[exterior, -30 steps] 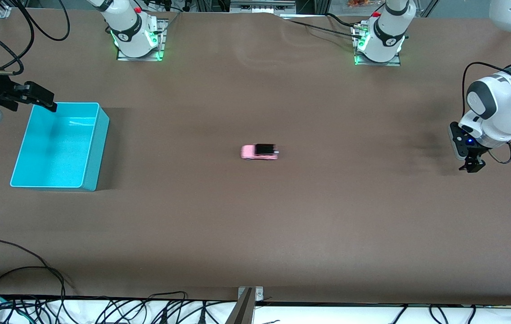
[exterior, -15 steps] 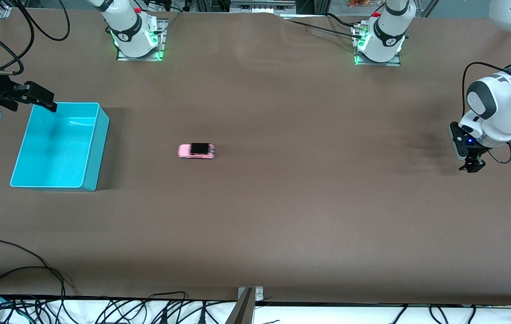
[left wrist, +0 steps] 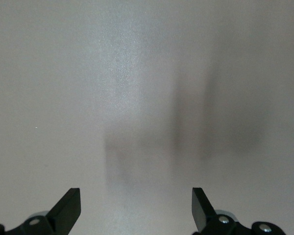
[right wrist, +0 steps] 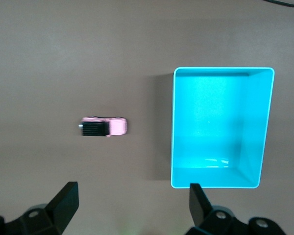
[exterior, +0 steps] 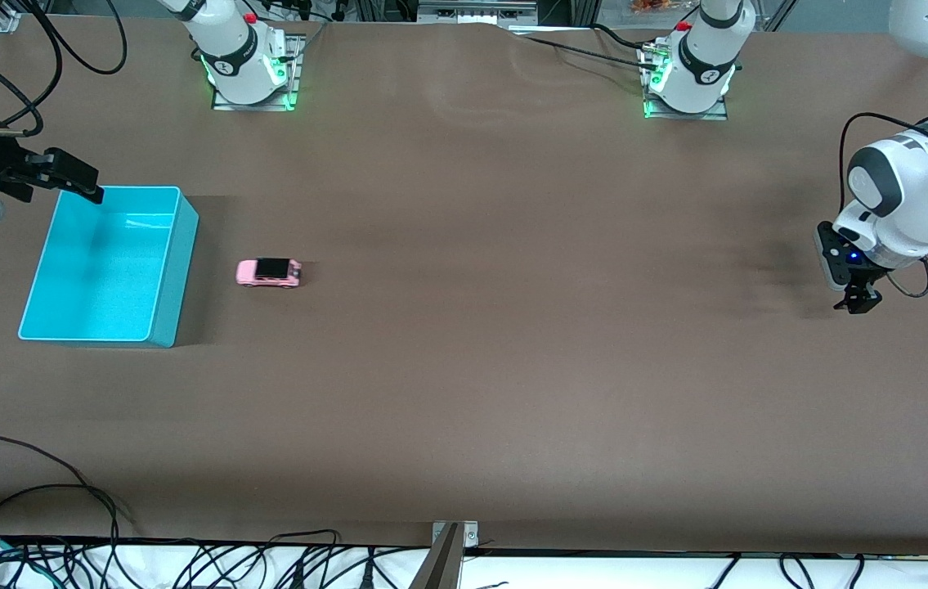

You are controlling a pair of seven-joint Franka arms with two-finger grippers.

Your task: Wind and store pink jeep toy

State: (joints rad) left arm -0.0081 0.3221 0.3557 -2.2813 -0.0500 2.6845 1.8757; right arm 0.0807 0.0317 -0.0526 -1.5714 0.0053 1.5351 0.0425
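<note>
Front view: we see the pink jeep toy has rolled left, nearing the turquoise bin (winding done); both the left gripper and right gripper hang apart, empty.

High front view — wrist views straight down

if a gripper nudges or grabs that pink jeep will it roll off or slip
Probably rolls: the pink jeep toy sits on its wheels on the bare table, beside the turquoise bin, so a nudge along its length likely sends it away. It looks small, rigid and light, so a side-on pinch should hold, though its smooth body may slip.
</note>
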